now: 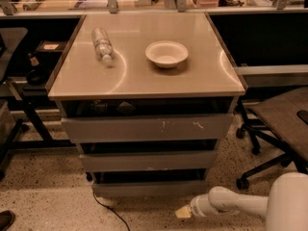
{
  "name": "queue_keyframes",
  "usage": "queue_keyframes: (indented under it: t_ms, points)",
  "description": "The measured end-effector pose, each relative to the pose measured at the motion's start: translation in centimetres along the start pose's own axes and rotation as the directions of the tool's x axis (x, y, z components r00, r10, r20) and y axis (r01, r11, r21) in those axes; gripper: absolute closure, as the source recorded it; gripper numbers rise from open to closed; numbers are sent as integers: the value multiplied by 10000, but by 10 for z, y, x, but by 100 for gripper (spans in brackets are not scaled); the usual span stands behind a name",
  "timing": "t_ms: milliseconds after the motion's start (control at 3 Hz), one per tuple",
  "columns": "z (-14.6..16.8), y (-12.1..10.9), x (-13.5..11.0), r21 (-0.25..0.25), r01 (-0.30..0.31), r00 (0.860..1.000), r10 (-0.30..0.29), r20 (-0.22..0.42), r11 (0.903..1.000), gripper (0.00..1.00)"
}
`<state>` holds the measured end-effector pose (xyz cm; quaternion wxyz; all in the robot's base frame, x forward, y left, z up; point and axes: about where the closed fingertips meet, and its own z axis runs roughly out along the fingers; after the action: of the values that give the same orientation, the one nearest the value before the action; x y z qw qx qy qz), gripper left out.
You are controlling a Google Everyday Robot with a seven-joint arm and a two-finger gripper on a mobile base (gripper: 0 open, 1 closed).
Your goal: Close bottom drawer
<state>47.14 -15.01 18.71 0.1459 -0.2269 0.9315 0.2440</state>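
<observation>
Gripper (183, 211) is sitting low in the frame, bottom centre-right, just over the speckled floor (57, 206). The fingers are reading as one narrow yellowish wedge with no gap showing, and they're gripping nothing. The tip is pointing left. The white arm (231, 203) is running in from the bottom right corner.

Bottom drawer (151, 187) is sitting lowest in the grey stack, at lower centre of the frame. It's showing a plain flat front with a dark strip of open tray above it, so it isn't closed yet. The gripper is hanging just below the right part of that front. It's near but apart, with no contact.

Above it the middle drawer (149, 160) and the top drawer (147, 128) with white scratches are also showing dark gaps over their fronts.

The counter (144, 81) on top is carrying a clear bottle (102, 44) lying on its side at upper left and a white bowl (166, 53) standing upright right of it. The two are well apart.

A black cable (108, 211) is trailing across the floor from under the stack, left of the gripper. An office chair (284, 124) is standing at the right edge.
</observation>
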Motion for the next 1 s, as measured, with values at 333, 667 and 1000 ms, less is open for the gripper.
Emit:
queue_keyframes:
  t_ms: [333,667,1000]
  points:
    - [0,0,0,0,0,10000,0,0,10000,65]
    - [2,-1,-5,35,-56,9999,55,92,10000,88]
    - [6,-10,-27,358,-116,9988,99,488,9993,100]
